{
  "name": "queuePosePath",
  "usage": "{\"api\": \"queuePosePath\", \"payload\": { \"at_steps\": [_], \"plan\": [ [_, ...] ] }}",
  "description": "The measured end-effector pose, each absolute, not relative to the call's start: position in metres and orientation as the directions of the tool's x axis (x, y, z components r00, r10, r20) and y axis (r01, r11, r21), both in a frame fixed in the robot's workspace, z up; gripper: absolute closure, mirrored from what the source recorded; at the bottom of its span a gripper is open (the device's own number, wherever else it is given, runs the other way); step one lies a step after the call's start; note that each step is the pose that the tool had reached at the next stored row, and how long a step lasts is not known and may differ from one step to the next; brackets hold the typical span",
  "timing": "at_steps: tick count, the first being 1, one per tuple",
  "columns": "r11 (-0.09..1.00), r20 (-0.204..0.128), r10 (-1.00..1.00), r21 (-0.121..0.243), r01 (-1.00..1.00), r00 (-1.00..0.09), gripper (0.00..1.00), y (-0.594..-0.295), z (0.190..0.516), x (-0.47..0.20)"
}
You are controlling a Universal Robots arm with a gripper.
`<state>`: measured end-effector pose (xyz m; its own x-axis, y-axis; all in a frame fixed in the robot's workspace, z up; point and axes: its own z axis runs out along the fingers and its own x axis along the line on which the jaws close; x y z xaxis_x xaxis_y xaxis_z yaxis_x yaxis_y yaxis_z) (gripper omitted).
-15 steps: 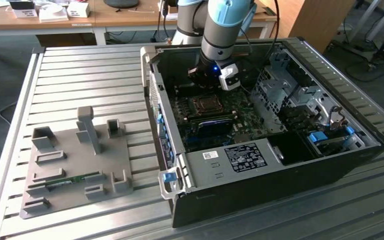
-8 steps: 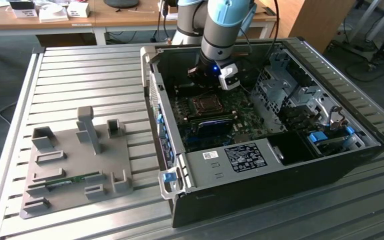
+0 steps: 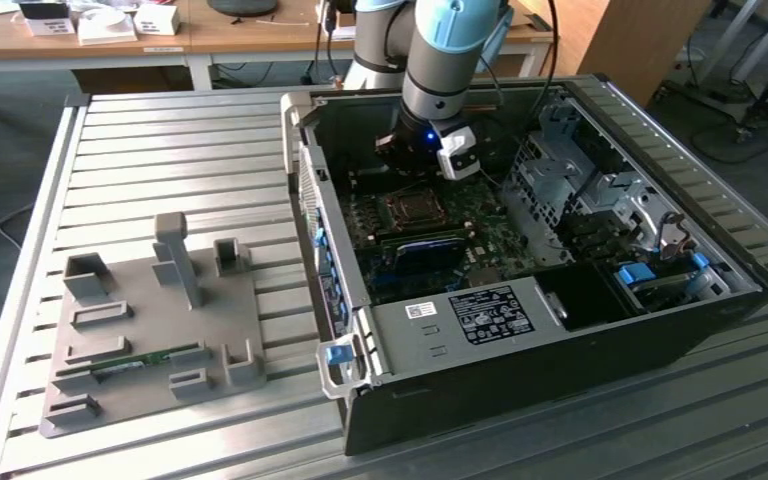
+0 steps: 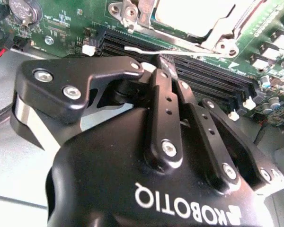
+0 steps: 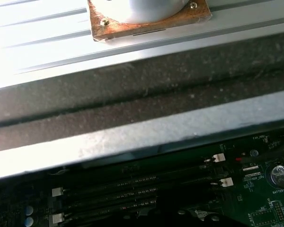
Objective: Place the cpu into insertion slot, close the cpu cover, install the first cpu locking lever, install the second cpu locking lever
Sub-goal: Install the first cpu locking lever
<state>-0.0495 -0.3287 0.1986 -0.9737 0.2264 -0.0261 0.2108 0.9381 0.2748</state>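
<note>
Second wrist view, nearest first: black gripper (image 4: 166,64) with fingers (image 4: 162,94) pressed together on nothing, tips just beside the thin silver wire locking lever (image 4: 142,49), probably springy and slippery, best caught near its free end; beyond, pale square cpu (image 4: 189,14) seated in the metal-rimmed insertion slot (image 4: 130,10), framed by the silver cpu cover (image 4: 225,30).

A ribbed metal table (image 3: 157,150) carried an open computer case (image 3: 518,380), standing around the fingers (image 4: 163,94), and a grey fixture plate (image 3: 131,290) lying well apart from them
</note>
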Motion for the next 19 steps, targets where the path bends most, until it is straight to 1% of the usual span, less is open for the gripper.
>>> {"api": "queuePosePath", "payload": {
  "at_steps": [13,19],
  "plan": [
    [0.938,-0.026,0.226,0.275,0.211,-0.974,0.89,-0.329,0.214,-0.049],
    [0.938,-0.026,0.226,0.275,0.211,-0.974,0.89,-0.328,0.214,-0.050]
  ]
}}
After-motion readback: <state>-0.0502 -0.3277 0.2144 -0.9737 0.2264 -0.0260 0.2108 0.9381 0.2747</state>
